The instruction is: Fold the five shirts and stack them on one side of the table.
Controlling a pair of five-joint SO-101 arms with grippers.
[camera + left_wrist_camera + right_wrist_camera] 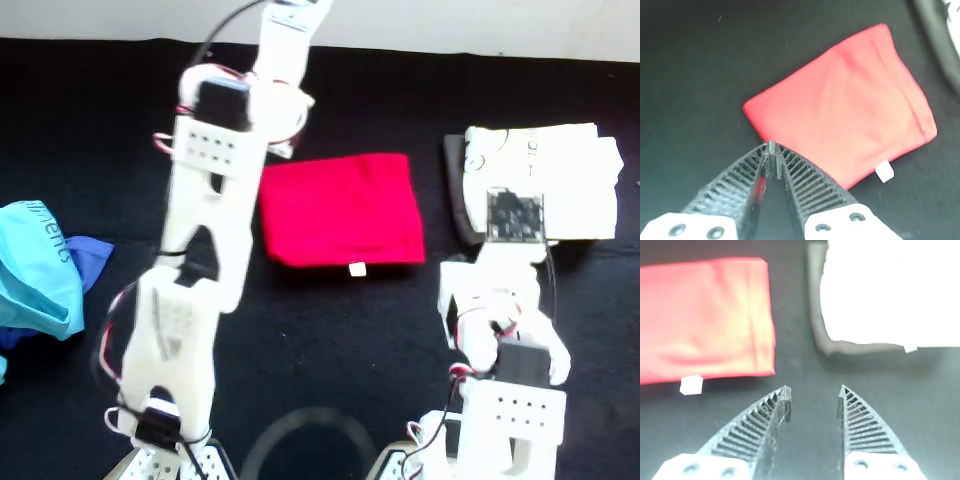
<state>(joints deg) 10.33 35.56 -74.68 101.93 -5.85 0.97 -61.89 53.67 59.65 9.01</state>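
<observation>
Left hand pinched shut, nothing seen in it, tips over near corner of red shirt. Right hand parted, empty. Red shirt lies ahead-left of it, folded stack ahead-right. Right hand likely nearer the stack.

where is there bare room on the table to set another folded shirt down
The widest bare tabletop lies in front of the red shirt, between the left arm and the right arm. Another patch sits between the blue shirts and the red shirt, under the left arm. Crowded: the narrow gap between red shirt and white stack, where the open right gripper points.
</observation>
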